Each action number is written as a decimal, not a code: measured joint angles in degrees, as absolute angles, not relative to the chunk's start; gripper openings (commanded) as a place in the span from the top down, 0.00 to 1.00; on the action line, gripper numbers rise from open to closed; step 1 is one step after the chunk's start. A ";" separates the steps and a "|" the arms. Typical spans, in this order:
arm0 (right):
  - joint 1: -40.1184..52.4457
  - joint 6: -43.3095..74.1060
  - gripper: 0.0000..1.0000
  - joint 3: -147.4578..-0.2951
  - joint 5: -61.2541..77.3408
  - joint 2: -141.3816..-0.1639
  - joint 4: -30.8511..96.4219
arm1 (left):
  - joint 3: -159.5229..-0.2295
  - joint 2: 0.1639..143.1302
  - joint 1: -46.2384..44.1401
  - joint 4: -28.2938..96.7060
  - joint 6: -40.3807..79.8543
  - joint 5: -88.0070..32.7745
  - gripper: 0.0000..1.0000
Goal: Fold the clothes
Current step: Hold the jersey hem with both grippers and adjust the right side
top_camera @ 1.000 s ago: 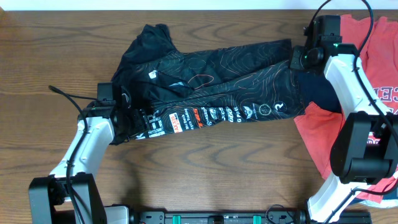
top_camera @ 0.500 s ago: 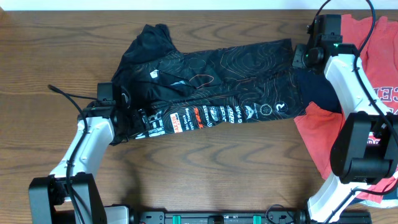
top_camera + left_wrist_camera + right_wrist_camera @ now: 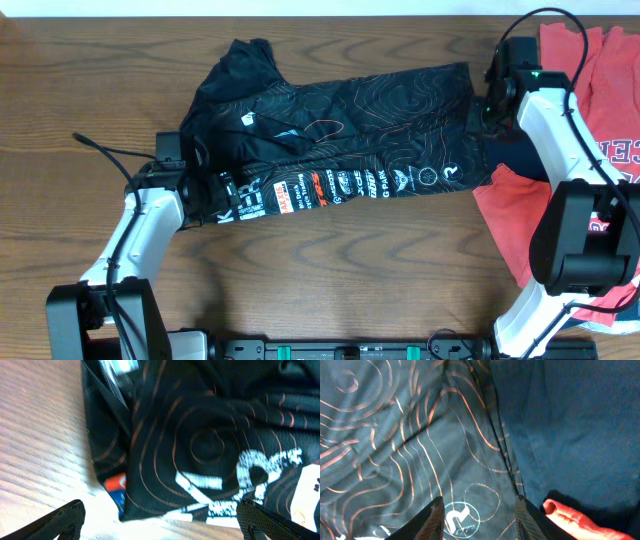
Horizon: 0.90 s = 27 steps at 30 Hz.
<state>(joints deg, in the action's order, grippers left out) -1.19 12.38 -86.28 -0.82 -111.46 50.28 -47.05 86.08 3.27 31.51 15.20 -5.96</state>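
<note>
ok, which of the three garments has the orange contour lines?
The black jersey spread across mid-table. The red T-shirt at the right edge has white lettering; the navy garment between them is plain.

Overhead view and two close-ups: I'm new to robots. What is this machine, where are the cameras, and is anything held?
Two robot arms work at a table. The wide picture looks down from above; the close-ups come from cameras on the wrists, each showing its own fingertips. A black jersey lies spread on the table, a red T-shirt and a navy garment at its right end. The left gripper is at the jersey's left end, the right gripper at its right end. Both are open, holding nothing.
</note>
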 measured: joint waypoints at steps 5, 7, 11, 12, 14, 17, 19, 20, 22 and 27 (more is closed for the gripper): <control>-1.19 12.38 0.56 -83.74 -0.82 -111.46 50.35 | -44.31 86.08 3.27 26.68 15.40 -5.08 0.07; -1.19 12.38 0.56 -83.46 -0.84 -111.46 50.41 | -42.65 86.08 3.27 24.95 15.73 -4.89 0.09; -1.19 12.38 0.56 -83.40 -0.84 -111.46 50.52 | -39.75 86.15 3.27 21.12 16.58 -4.45 0.28; -1.19 12.38 0.56 -83.40 -0.82 -111.46 50.57 | -39.40 86.17 3.27 20.32 16.47 -4.49 0.37; -1.19 12.38 0.56 -83.40 -0.84 -111.46 50.57 | -39.24 86.26 3.29 19.18 16.95 -4.29 0.56; -1.19 12.38 0.56 -83.40 -0.82 -111.46 50.68 | -39.22 86.26 3.27 17.93 16.60 -4.27 0.60; -1.19 12.38 0.56 -83.40 -0.84 -111.46 50.89 | -39.22 86.26 3.27 17.80 16.56 -4.25 0.62; -1.19 12.38 0.56 -83.40 -0.82 -111.46 51.03 | -39.22 86.26 3.27 17.82 16.58 -4.27 0.66; -1.19 12.38 0.56 -83.40 -0.84 -111.46 51.20 | -39.22 86.26 3.27 18.06 16.93 -4.25 0.81; -1.19 12.36 0.57 -83.40 -0.84 -111.46 51.40 | -39.22 86.26 3.46 20.21 16.60 -3.62 0.94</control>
<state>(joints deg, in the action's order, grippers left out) -1.19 12.36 -83.40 -0.84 -111.46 51.40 -39.22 86.26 3.46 20.21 16.60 -3.62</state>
